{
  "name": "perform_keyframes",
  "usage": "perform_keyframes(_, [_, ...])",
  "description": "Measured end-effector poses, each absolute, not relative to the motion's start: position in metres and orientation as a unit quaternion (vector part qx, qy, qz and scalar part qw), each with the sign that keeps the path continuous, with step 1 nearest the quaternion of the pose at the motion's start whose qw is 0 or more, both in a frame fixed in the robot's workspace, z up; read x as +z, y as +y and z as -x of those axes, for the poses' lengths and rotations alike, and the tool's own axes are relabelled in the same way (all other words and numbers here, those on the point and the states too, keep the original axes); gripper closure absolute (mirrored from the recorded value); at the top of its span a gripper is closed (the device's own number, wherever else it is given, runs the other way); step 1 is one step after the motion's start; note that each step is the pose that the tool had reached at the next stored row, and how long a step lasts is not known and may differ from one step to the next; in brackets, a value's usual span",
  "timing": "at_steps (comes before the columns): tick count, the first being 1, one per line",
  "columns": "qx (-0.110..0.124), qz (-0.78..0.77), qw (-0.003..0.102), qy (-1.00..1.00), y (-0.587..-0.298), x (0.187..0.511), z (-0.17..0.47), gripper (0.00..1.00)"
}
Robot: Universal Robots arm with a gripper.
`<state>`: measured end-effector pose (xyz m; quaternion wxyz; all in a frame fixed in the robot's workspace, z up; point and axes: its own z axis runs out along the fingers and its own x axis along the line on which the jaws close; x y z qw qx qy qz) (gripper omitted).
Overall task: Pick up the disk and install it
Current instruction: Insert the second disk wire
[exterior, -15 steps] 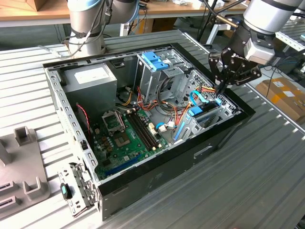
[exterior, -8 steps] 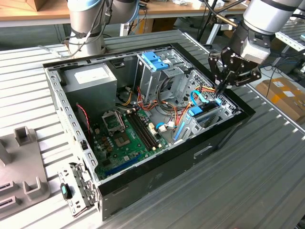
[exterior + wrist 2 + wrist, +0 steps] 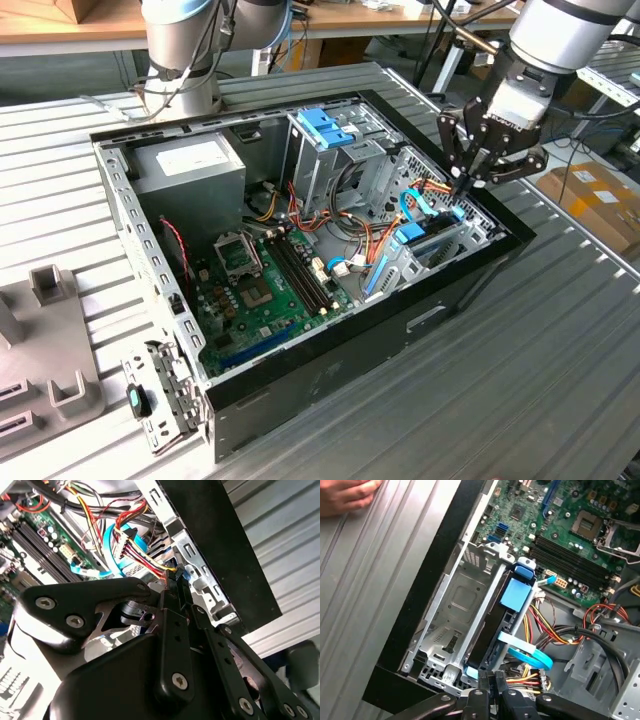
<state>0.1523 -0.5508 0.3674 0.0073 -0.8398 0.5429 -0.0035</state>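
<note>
- The gripper (image 3: 468, 182) hung at the 3 o'clock side of the open computer case (image 3: 330, 372). Its fingers were pressed together with nothing visible between them, the tips just beside the disk's end.
- The disk (image 3: 512, 596) stood on edge in the metal cage (image 3: 452, 602). A crooked push could jam it, I judged.
- Coloured wires (image 3: 542, 630) lay close at the disk's 12 o'clock in the exterior view. The fingers might snag them.
- A person's hand (image 3: 345, 495) rested on the table beyond the case wall, and it risked a bump.
</note>
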Motion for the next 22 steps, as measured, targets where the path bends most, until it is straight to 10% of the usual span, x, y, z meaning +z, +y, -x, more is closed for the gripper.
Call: perform_keyframes(22, [-0.005,0.696,0.006,0.718,-0.5508,0.3665,-0.1523,0.84])
